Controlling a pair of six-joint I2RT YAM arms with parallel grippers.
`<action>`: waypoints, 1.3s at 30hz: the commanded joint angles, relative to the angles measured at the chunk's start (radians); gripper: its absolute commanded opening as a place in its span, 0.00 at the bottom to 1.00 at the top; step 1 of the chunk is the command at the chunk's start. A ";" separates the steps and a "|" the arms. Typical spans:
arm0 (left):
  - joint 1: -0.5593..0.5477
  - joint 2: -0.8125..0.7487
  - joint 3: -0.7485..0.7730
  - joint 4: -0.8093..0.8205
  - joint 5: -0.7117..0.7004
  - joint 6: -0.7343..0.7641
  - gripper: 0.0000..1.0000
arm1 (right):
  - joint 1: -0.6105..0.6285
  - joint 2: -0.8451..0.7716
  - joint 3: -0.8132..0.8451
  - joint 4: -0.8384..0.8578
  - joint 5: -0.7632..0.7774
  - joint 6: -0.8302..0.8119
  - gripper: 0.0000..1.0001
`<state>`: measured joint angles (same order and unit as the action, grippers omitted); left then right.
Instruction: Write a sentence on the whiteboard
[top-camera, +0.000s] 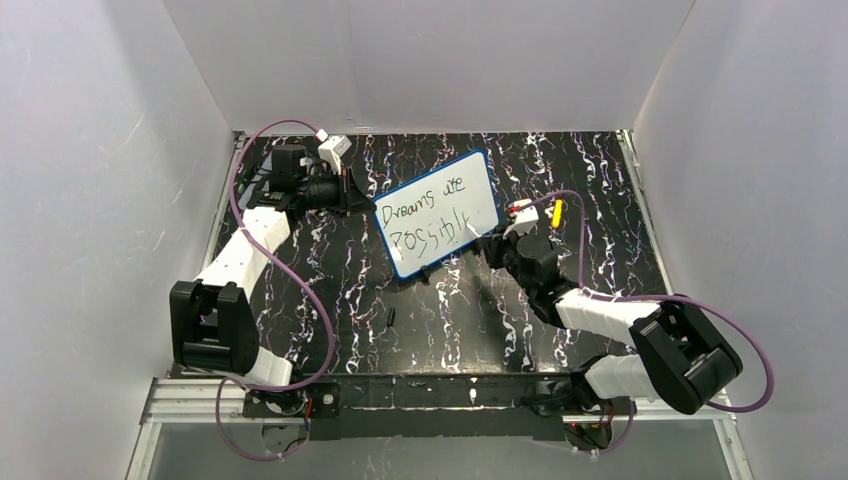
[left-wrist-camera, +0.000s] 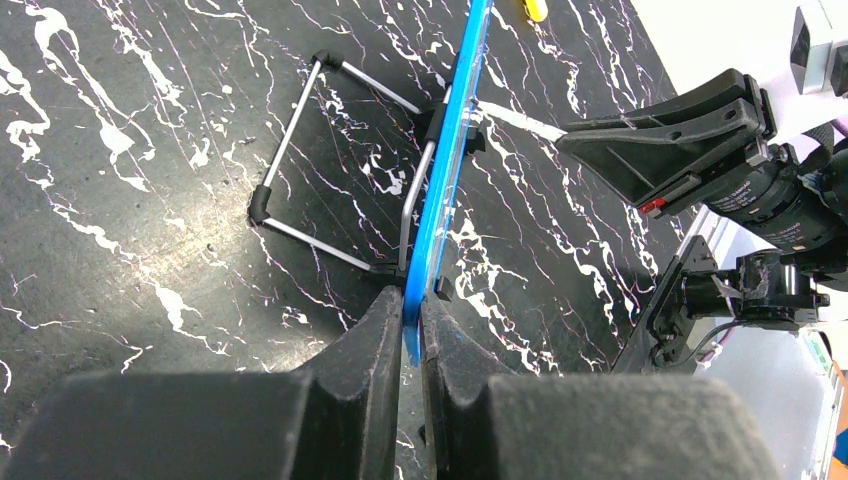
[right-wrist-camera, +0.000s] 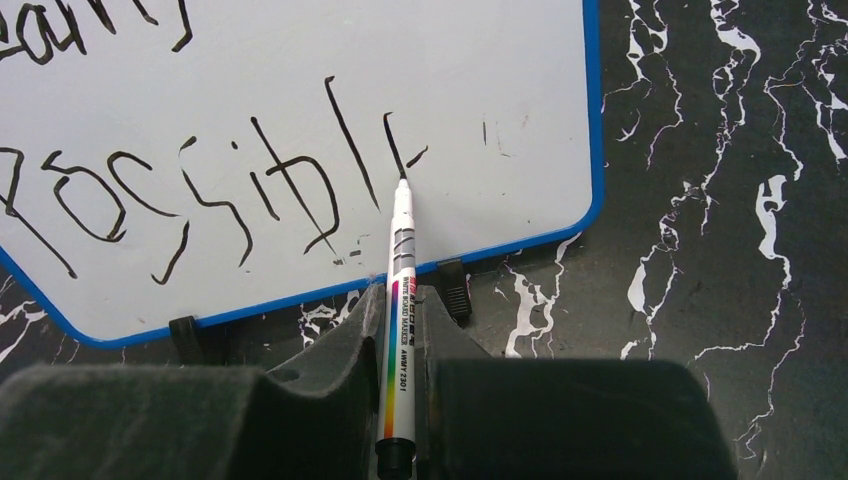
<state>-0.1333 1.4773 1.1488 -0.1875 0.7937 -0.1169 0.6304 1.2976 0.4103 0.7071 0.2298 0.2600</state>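
1. Top view: the whiteboard (top-camera: 480, 200) stands tilted near the middle of the black marbled counter (top-camera: 600, 180), between the two arms. The sentence (top-camera: 425, 195) reads "Dreams are" above an unfinished "Possibl". The left tool (top-camera: 366, 203) sits at the board's left edge and the right tool (top-camera: 497, 237) near its lower right corner.
2. Left wrist view: the left tool is pinched nearly closed on the board's blue rim, which runs edge-on between its fingers. A wire stand (left-wrist-camera: 291, 130) props the board from behind. The hold is only on a thin rim, so hard pen pressure could twist the board or skid its feet, bending the stroke.
3. Right wrist view: the right tool is clamped on a slim marker (right-wrist-camera: 402, 290), whose tip touches the board at a half-formed last letter. Ample white space lies between that letter and the right rim, so the ending should fit without running onto the blue edge. The thin marker could still pivot in the grip and leave a stray line.
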 joint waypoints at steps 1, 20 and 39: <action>-0.005 -0.044 -0.005 0.000 0.033 -0.011 0.00 | 0.002 0.006 -0.011 0.010 0.021 0.005 0.01; -0.005 -0.049 -0.004 0.001 0.032 -0.009 0.00 | -0.001 -0.004 0.068 -0.026 0.132 -0.048 0.01; -0.005 -0.047 -0.005 0.000 0.033 -0.010 0.00 | 0.000 -0.040 0.093 0.023 -0.016 -0.044 0.01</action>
<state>-0.1333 1.4773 1.1488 -0.1875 0.7940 -0.1169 0.6304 1.2400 0.4557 0.6609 0.2310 0.2287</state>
